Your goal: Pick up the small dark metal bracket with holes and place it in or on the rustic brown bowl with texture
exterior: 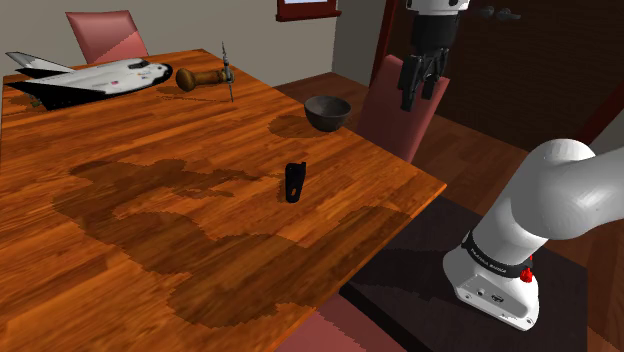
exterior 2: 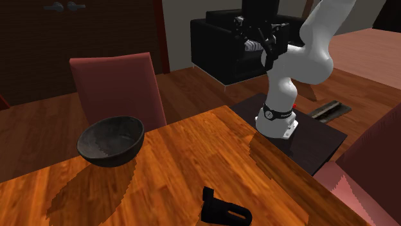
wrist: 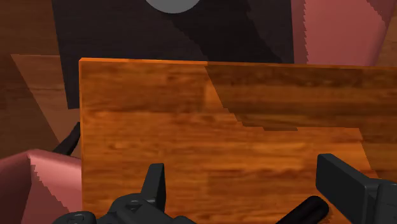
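The tool [exterior: 417, 100] is hanging high above the table, its fingers standing wide apart and gripping nothing. In the shoulder view the dark bracket [exterior: 294, 182] is standing on edge on the table, at 7 o'clock from the dark bowl [exterior: 327, 110] and apart from it. The risk is lying in the approach: a descending finger nudging the thin upright bracket is likely toppling it, and a low carry is risking clipping the bowl's rim.
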